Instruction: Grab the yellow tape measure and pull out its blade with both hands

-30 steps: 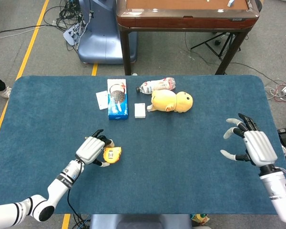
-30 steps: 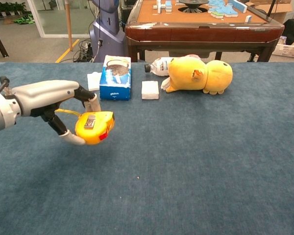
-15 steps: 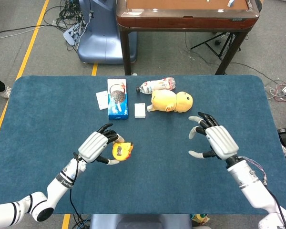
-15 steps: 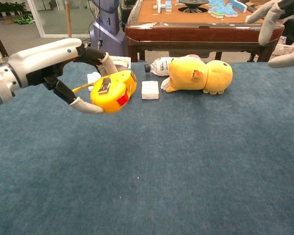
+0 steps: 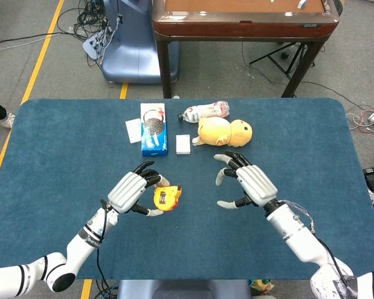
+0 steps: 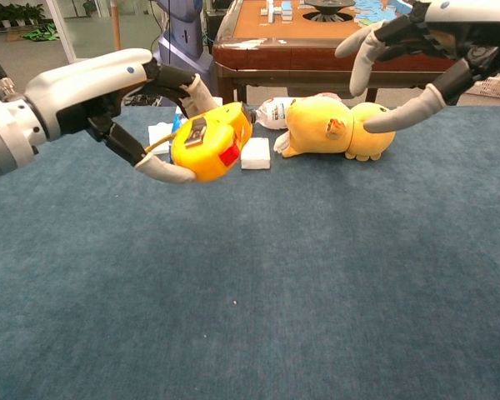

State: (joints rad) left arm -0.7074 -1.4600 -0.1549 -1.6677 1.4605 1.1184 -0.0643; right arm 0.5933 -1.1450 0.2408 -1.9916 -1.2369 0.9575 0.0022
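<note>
My left hand (image 5: 132, 192) (image 6: 121, 92) holds the yellow tape measure (image 5: 166, 199) (image 6: 212, 147) up off the blue table, thumb on the case's near side and fingers on its far side. The case has a red button and a silver clip. No blade shows outside the case. My right hand (image 5: 248, 182) (image 6: 417, 50) hovers to the right of the tape measure with its fingers spread and nothing in it. A gap remains between that hand and the case.
At the back of the blue table (image 5: 62, 143) lie a blue box (image 5: 153, 128), a white card (image 5: 133, 130), a small white block (image 5: 183, 144), a plastic bottle (image 5: 202, 111) and a yellow plush duck (image 5: 224, 132). A brown table (image 5: 243, 18) stands behind.
My left hand has lifted the tape measure and carried it rightwards. My right hand has swung in from the table's right side towards the tape measure, fingers still spread.
</note>
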